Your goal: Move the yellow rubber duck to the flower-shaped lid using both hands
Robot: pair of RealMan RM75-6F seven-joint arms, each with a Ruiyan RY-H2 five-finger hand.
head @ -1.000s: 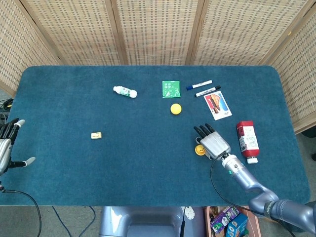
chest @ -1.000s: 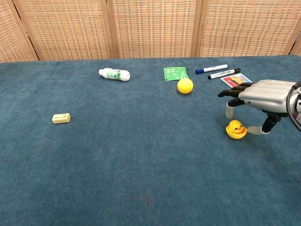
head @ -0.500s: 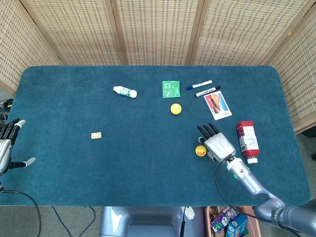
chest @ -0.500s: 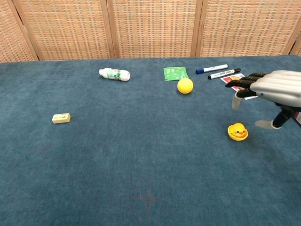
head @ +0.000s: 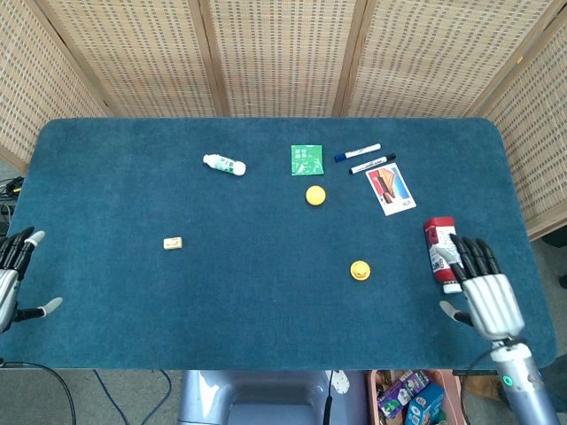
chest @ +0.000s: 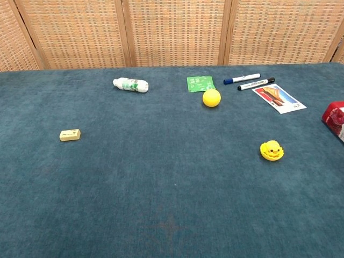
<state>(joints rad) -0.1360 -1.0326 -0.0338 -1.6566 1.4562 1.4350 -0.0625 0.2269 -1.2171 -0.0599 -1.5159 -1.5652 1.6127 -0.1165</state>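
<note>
The yellow rubber duck (head: 360, 271) (chest: 272, 151) sits on what looks like a yellow-orange lid on the blue table, right of centre; the lid is mostly hidden beneath it. No hand touches it. My right hand (head: 484, 296) hovers open near the table's right front edge, well right of the duck, fingers spread, beside the red bottle (head: 442, 250). At the far left edge my left hand (head: 11, 279) is open too, partly cut off by the frame. The chest view shows neither hand.
A yellow ball (head: 315, 195), green packet (head: 306, 159), two markers (head: 365, 158) and a picture card (head: 390, 188) lie at the back right. A small white bottle (head: 223, 164) lies at the back, a beige eraser (head: 173, 243) to the left. Wicker screens stand behind the table.
My right hand let go of the duck and drew back right and toward the table's front edge, leaving the chest view. The duck stays put. My left hand shifted slightly toward the front.
</note>
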